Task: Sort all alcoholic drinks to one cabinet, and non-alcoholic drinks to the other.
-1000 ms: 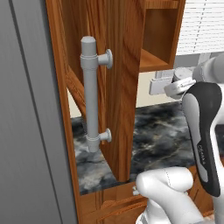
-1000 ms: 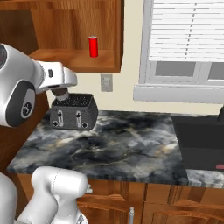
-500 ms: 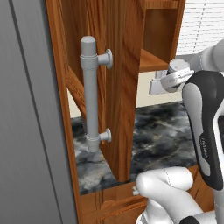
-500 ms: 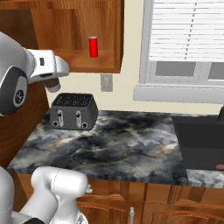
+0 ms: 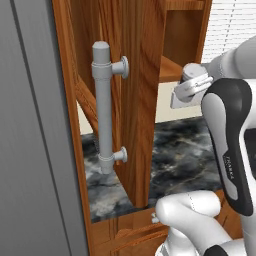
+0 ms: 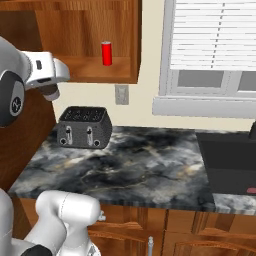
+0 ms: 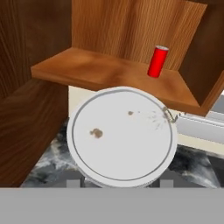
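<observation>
Cup (image 7: 122, 138), seen lid-on, sat gripped between the jaws, just below and in front of the cabinet shelf (image 7: 87, 70). From it the shelf's bare boards lay at eleven o'clock and the red can (image 7: 158, 61) stood upright at one o'clock.

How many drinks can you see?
2. A red can stands on the open cabinet's shelf. A cup with a pale lid sits in the end effector, just below that shelf. Others may be hidden.
</observation>
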Tool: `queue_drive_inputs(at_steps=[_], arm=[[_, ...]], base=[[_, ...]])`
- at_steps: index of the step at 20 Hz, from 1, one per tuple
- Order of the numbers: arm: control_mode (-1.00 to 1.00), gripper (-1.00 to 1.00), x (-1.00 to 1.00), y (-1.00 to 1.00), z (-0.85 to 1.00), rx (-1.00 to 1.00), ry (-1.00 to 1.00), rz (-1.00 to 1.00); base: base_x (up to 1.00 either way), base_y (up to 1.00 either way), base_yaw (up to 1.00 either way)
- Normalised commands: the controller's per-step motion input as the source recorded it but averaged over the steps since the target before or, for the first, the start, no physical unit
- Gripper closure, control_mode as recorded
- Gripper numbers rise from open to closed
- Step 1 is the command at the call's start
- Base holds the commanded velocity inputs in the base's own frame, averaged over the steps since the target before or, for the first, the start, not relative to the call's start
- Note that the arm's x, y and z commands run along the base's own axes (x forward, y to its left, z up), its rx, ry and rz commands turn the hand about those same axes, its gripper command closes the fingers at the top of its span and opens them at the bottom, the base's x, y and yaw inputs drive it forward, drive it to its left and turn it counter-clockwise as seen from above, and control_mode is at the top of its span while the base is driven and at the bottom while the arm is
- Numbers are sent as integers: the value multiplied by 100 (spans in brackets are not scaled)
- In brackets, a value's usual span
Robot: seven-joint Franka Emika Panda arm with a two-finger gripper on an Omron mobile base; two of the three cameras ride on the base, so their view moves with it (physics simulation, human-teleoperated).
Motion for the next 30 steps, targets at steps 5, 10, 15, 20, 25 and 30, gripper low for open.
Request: queue_drive_inputs(at_steps=[5,10,15,20,25,30], arm=[[-100,100,17,22,7,1,0,4],[-100,100,32,14,2,1,-2,2],[-100,100,34,14,0,0,-2,1],[-100,100,33,9,0,0,-2,1],[-100,100,34,4,0,0,-1,0],[-100,100,37,5,0,1,0,0]], base=[[0,0,0],[0,0,0],[0,0,0],[0,0,0],[0,0,0],[0,0,0]])
